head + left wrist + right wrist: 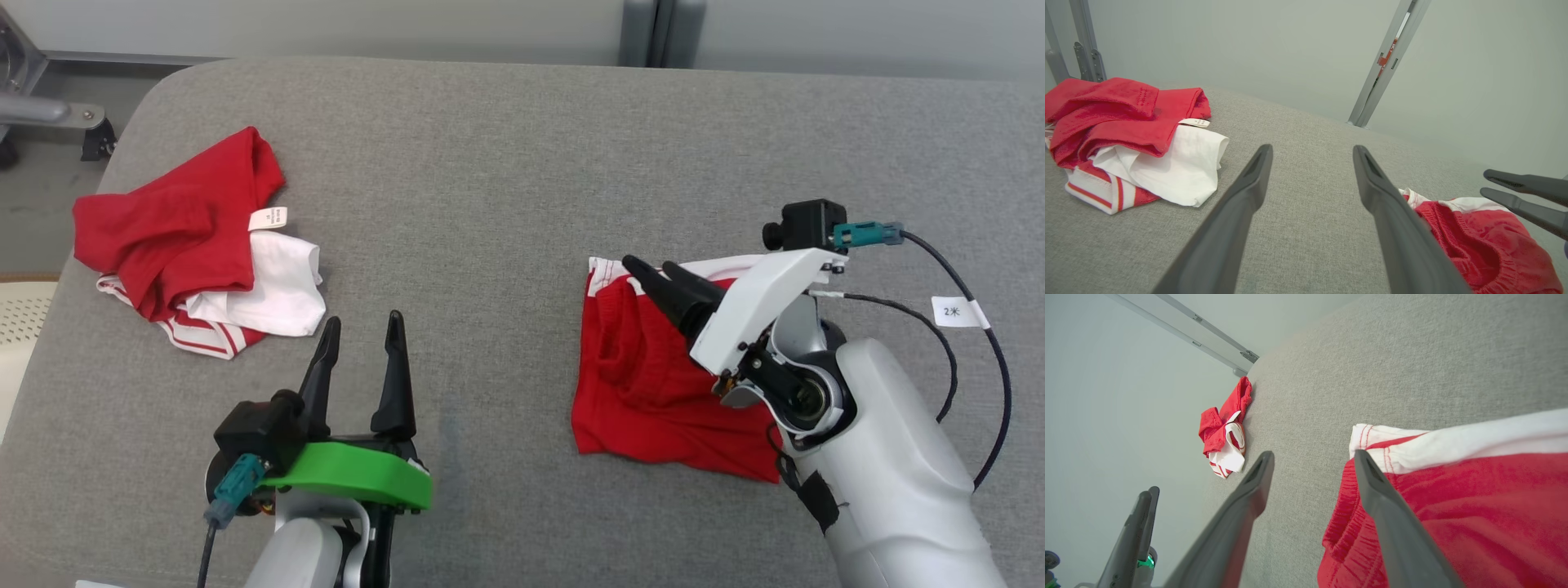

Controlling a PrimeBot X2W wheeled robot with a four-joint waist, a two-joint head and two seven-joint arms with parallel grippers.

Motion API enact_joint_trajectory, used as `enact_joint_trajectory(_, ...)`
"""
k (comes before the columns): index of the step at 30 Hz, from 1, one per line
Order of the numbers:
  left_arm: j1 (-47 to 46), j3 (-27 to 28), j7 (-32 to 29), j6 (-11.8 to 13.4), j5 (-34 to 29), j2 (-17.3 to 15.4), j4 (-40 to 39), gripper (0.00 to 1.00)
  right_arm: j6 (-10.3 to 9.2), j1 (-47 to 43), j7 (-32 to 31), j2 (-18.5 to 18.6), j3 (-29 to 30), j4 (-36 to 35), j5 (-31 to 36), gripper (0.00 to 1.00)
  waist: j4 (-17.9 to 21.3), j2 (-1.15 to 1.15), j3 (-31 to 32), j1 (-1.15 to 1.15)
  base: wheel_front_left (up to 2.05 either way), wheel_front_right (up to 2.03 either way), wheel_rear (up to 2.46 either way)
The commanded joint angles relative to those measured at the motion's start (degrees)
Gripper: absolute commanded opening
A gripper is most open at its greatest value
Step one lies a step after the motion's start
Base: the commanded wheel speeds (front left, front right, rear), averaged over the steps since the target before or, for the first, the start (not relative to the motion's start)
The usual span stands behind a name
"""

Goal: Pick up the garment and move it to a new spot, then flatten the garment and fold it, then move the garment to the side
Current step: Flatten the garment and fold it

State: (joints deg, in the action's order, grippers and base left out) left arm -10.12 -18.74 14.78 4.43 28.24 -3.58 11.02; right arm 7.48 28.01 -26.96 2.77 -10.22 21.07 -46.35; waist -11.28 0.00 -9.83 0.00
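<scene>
Grey table [522, 147]: red garment [645, 392] under right fingers [655, 287] (spread, empty); left fingers [394, 367] spread, well aside.

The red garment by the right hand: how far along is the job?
Done: the red garment lies folded on the grey table. In hand: the right hand is open at its corner, gripping nothing. To do: moving it aside. The left hand is open.

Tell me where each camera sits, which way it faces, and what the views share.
Head view: on the head, looking down at the grey table, left gripper and right gripper showing.
Left wrist view: on the left wrist, looking along its open fingers past the crumpled pile.
Right wrist view: on the right wrist, looking along its fingers over the red garment.
Shared: all three show pile and garment.
</scene>
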Motion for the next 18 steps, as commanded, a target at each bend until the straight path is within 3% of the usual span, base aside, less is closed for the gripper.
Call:
enact_joint_trajectory(1,-1.19,-0.22,0.42,-0.39,-0.25,0.06,-0.26,1.0,0.01,0.73,1.99,0.32,0.6,-0.92,2.73,1.0,0.73,0.0,0.1,0.0,0.0,0.0,0.0)
enact_joint_trajectory(10,-2.87,-0.21,0.45,-1.13,-1.31,0.2,0.79,1.0,0.0,-4.43,17.57,6.45,1.48,-6.65,20.87,1.0,4.72,0.0,1.47,0.0,0.0,0.0,0.0)
enact_joint_trajectory(18,-0.56,2.08,0.42,-2.08,-2.33,0.51,1.14,1.0,0.0,-11.84,31.15,4.6,5.02,-6.38,30.95,1.0,8.62,0.0,4.24,0.0,0.0,0.0,0.0)
